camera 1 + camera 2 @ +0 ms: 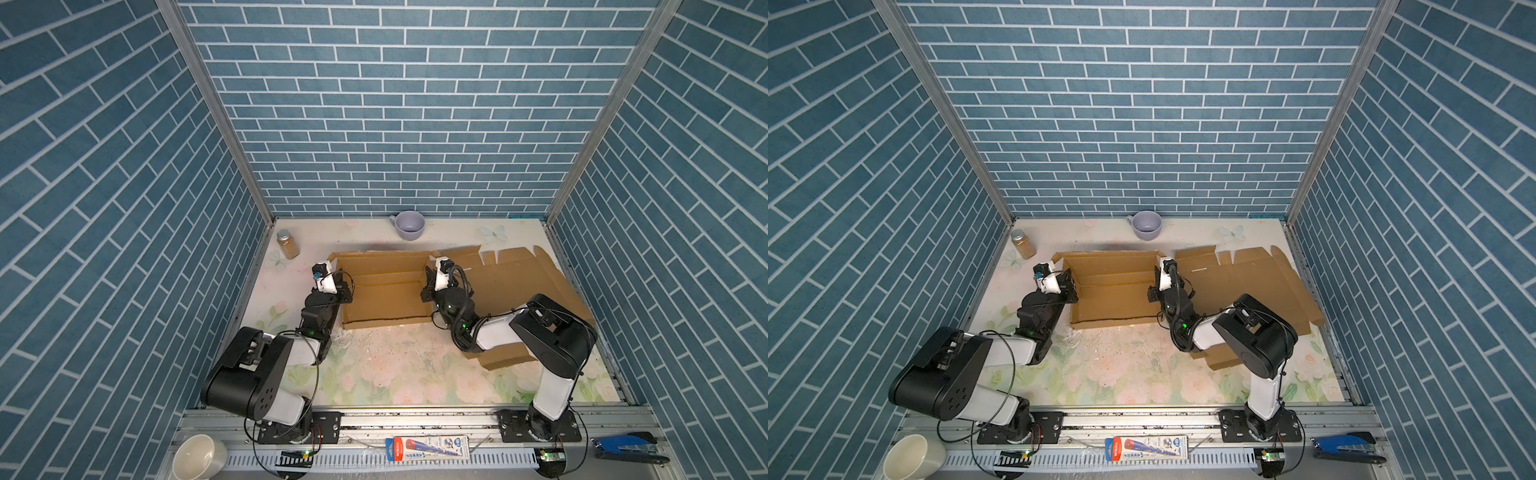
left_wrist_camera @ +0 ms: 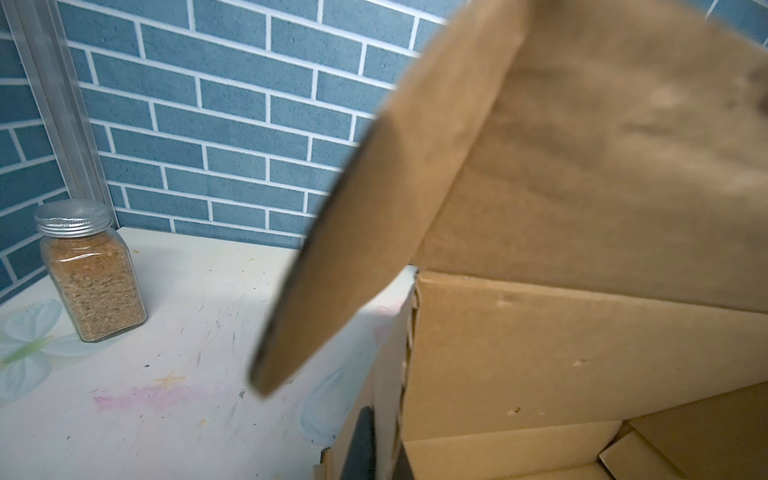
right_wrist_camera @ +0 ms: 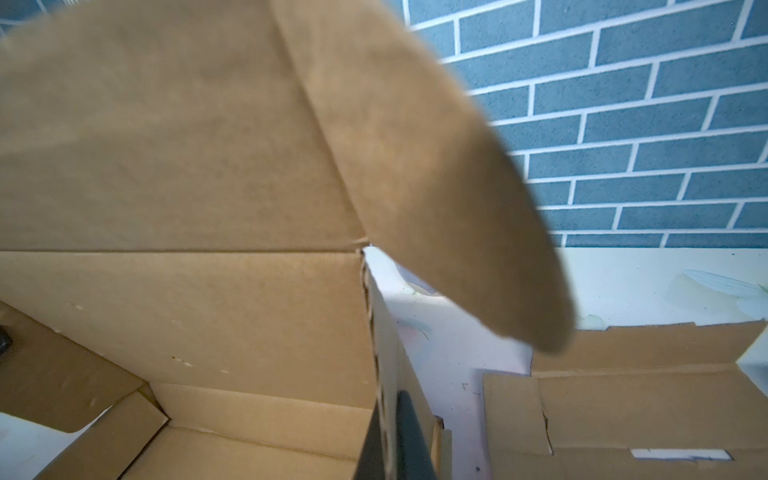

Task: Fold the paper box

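Jaws of the left gripper [image 1: 344,289] are clamped tight on the left side wall of the paper box [image 1: 384,295]. Those of the right gripper [image 1: 428,284] pinch its right side wall the same way. The box sits toward the far middle of the tabletop [image 1: 395,374], between the two arms, with its rear panel raised. A flat cardboard sheet [image 1: 519,282] lies just to its right, under the right arm. A lilac mug [image 1: 409,224] stands behind the box, apart from it.
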